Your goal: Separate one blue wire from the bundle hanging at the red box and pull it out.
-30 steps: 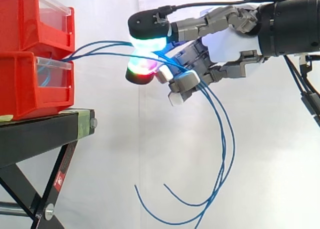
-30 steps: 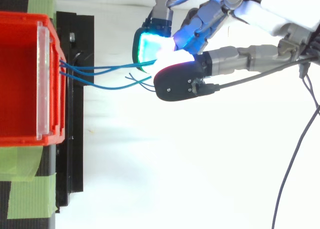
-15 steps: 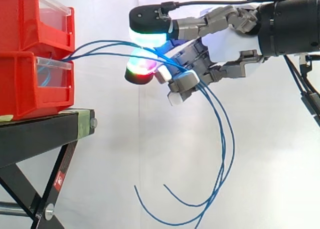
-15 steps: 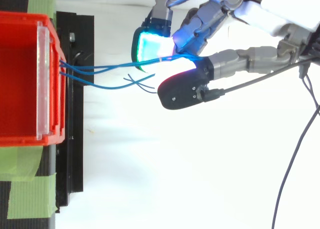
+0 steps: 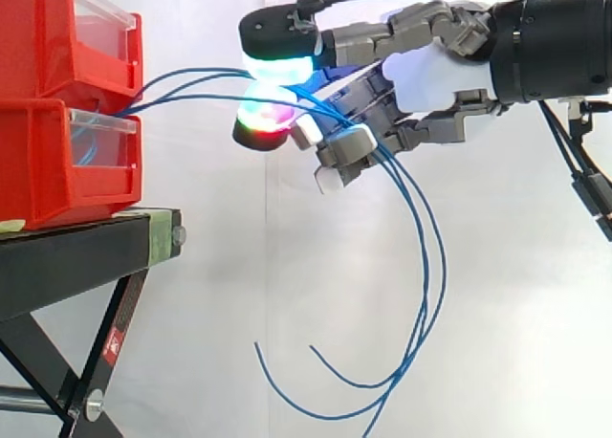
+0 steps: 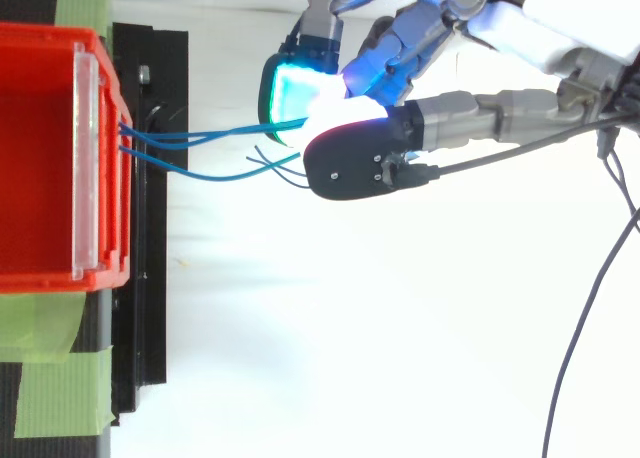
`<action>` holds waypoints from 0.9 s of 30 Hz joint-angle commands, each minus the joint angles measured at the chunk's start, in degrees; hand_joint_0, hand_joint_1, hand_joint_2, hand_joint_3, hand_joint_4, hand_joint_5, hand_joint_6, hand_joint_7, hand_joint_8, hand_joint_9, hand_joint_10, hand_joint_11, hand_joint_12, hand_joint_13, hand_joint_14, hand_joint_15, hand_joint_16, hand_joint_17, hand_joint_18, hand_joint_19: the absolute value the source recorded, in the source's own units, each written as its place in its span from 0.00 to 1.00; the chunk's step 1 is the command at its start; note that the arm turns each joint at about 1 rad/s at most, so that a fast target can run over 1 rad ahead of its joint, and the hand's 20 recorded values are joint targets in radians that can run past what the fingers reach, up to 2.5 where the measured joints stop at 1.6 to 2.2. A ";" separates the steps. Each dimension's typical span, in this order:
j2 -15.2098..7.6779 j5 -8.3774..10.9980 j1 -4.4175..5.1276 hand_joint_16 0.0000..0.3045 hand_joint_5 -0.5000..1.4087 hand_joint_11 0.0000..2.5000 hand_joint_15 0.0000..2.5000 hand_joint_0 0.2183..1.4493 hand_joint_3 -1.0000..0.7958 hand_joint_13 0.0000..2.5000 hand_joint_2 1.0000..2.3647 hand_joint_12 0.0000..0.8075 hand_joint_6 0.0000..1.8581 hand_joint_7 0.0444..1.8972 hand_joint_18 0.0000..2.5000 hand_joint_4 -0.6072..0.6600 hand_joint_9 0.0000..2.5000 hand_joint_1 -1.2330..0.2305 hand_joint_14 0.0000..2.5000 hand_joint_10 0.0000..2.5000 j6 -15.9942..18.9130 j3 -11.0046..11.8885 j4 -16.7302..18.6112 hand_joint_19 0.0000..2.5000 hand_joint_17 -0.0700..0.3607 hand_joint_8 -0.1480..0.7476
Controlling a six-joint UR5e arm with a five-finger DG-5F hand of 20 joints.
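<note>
Several blue wires run from the red bins into our hand, where we pinch them between two glowing pads; their loose ends hang well below.

This looks like a robotics lab test bench. A plain white curtain backs everything, stacked red storage bins sit at nine o'clock on a black folding stand, and green tape (seven o'clock from above) holds the rig down.
</note>
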 commanded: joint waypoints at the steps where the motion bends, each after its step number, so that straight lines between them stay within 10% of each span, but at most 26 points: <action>1: -0.02 -0.09 0.01 0.17 0.14 0.46 0.68 0.34 0.43 0.54 0.02 0.41 0.47 0.54 0.31 0.62 0.43 0.38 0.02 0.01 0.18 0.04 0.28 0.32 0.43 0.60; 14: -0.02 -0.09 0.01 0.17 0.13 0.45 0.70 0.36 0.28 0.50 0.00 0.42 0.46 0.55 0.28 0.64 0.37 0.24 0.00 0.01 0.01 0.13 2.65 0.32 0.44 0.56; 27: -0.02 -0.01 0.01 0.17 0.14 0.46 0.67 0.30 0.28 0.52 0.00 0.42 0.46 0.54 0.30 0.65 0.42 0.46 0.04 0.01 0.01 0.13 -0.07 0.33 0.44 0.59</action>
